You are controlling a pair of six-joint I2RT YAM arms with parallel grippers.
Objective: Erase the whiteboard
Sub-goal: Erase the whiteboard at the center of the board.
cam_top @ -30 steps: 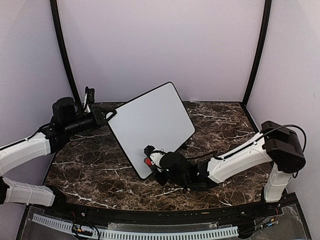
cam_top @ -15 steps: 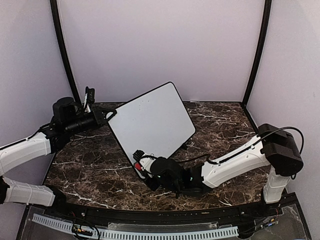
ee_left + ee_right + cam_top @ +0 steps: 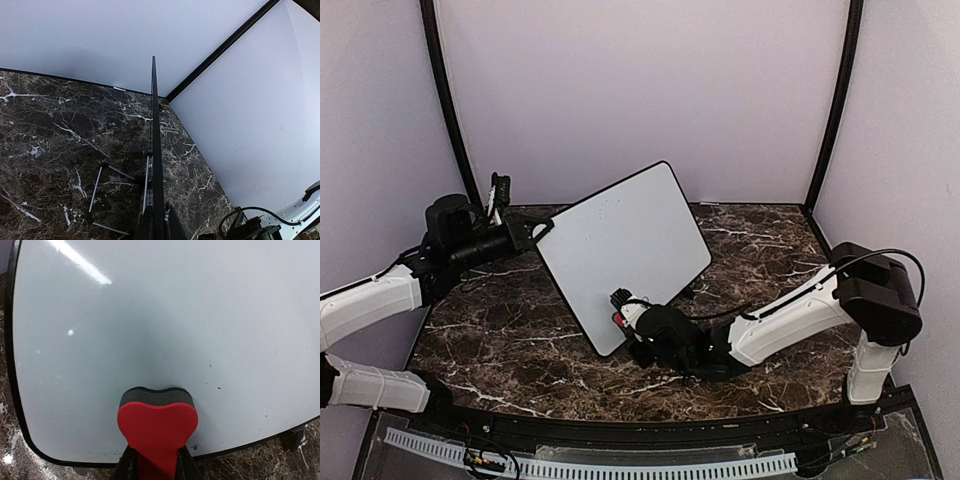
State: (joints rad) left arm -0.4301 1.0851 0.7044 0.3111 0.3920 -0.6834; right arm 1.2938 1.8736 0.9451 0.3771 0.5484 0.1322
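The whiteboard (image 3: 625, 245) stands tilted on the marble table, its face mostly white with a few small dark specks near the lower edge (image 3: 218, 388). My left gripper (image 3: 534, 232) is shut on the board's left edge; the left wrist view shows the board edge-on (image 3: 154, 150) between my fingers (image 3: 158, 227). My right gripper (image 3: 626, 325) is shut on a red heart-shaped eraser (image 3: 157, 425). The eraser's dark felt side (image 3: 156, 396) presses on the board's face (image 3: 175, 315) near the bottom edge. The eraser also shows in the top view (image 3: 617, 320).
A wire stand (image 3: 100, 195) props the board from behind, and one of its feet shows at the board's right (image 3: 686, 292). Black corner posts (image 3: 448, 110) and pale walls close in the table. The right arm's cable (image 3: 720, 315) runs along the arm.
My right gripper swept the eraser left along the board's lower edge, then came back right to about where it started. The left gripper and the board have not moved.
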